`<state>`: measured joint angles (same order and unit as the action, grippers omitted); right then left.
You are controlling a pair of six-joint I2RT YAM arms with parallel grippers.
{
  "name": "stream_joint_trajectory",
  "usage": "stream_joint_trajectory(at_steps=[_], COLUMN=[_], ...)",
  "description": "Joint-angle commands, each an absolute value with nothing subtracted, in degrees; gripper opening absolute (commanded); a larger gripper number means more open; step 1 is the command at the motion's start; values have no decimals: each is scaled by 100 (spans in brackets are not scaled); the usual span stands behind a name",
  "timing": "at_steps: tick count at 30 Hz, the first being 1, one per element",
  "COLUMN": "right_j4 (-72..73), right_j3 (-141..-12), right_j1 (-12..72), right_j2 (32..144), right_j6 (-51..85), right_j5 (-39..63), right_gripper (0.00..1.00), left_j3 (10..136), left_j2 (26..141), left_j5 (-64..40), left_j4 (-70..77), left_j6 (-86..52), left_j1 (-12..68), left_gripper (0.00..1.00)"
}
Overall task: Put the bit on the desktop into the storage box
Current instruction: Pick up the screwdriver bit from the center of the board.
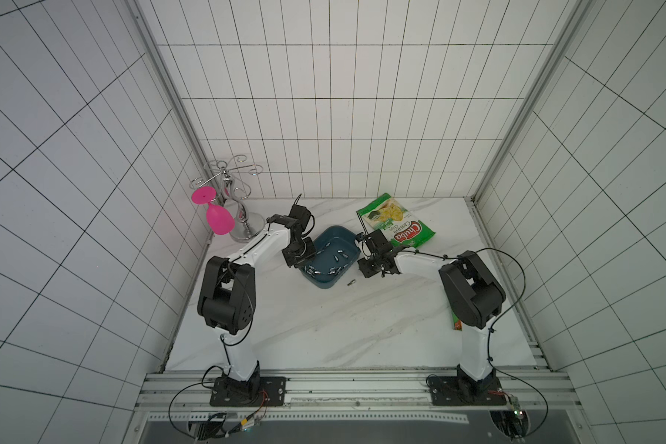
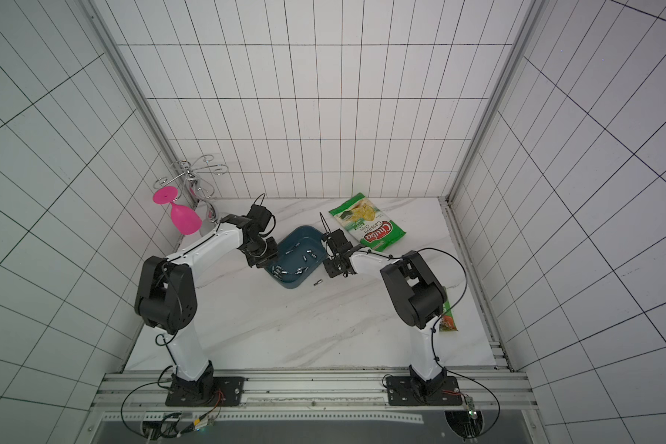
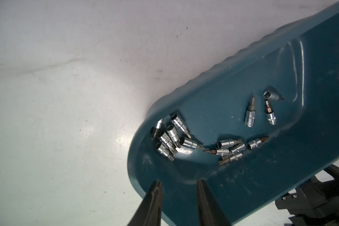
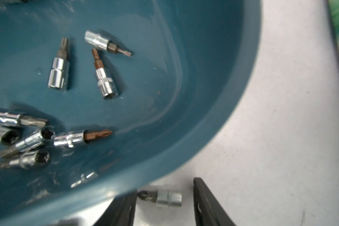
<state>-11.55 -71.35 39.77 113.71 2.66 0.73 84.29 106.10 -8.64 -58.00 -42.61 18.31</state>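
One small chrome bit (image 1: 350,284) (image 2: 317,283) lies on the white marble desktop (image 1: 323,330), just off the near right corner of the teal storage box (image 1: 333,235) (image 2: 301,233). In the right wrist view the bit (image 4: 168,198) lies between the fingers of my right gripper (image 4: 165,185). That gripper is open, and a gap shows beside the bit's chrome end. Several bits (image 3: 229,148) lie inside the box. My left gripper (image 3: 178,181) hangs part open over the box's left end.
A green chips bag (image 1: 397,226) lies behind the right arm, close to the box. A chrome glass rack (image 1: 243,215) with a pink glass (image 1: 218,221) stands at the back left. A small green and orange packet (image 2: 448,319) lies by the right arm's base.
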Motion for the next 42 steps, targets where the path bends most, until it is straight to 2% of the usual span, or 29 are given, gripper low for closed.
stream_joint_trajectory(at_steps=[1, 13, 42], right_j4=[-1753, -1916, -2079], right_j3=[-7145, -7236, -7049], right_j1=[3999, 4009, 3921], right_j2=[11618, 11677, 10769], right_j6=[447, 486, 545], right_j5=[94, 132, -162], right_gripper=[47, 37, 35], left_j3=[8393, 8332, 8211], left_j2=[10450, 10424, 10356], left_j5=[-870, -864, -870], left_j4=[-5713, -5730, -5763], left_j6=[-4266, -4266, -4250], left_j1=[1837, 1832, 1837], left_gripper=[34, 34, 34])
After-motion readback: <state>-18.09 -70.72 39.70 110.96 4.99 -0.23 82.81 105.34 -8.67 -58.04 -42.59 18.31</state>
